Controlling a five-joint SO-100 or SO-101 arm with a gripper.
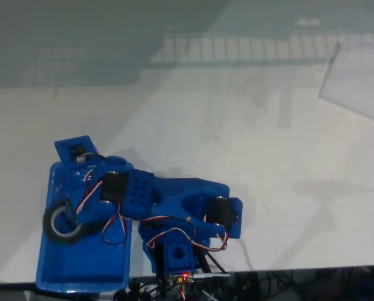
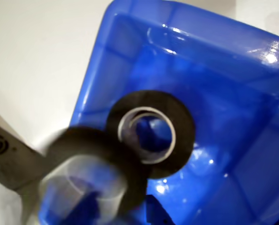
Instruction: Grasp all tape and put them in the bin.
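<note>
Below the claw, inside the blue bin point(image 2: 252, 140), a black tape roll point(image 2: 177, 117) lies flat on the floor of the tray, its pale inner core facing up at the wrist camera. A second roll point(image 2: 125, 164), blurred and closer to the lens, overlaps the first one's lower left edge; whether it is held, falling or resting cannot be told. A grey shape, perhaps part of the claw, enters from the left edge of the wrist view, and the claw is slightly open, though whether it is still moving cannot be told.

From the fixed camera, the blue arm point(image 1: 174, 200) bends over the bin point(image 1: 80, 276), which sits at the table's near left edge, and a black roll with a pale centre point(image 1: 54, 229) shows just beside the arm's wired end, within the bin's walls. The table point(image 1: 237, 125) is a plain white surface with soft shadows and a reflected grid of light along its far side. A clear sheet point(image 1: 356, 81) lies at the far right, well apart from the arm.
</note>
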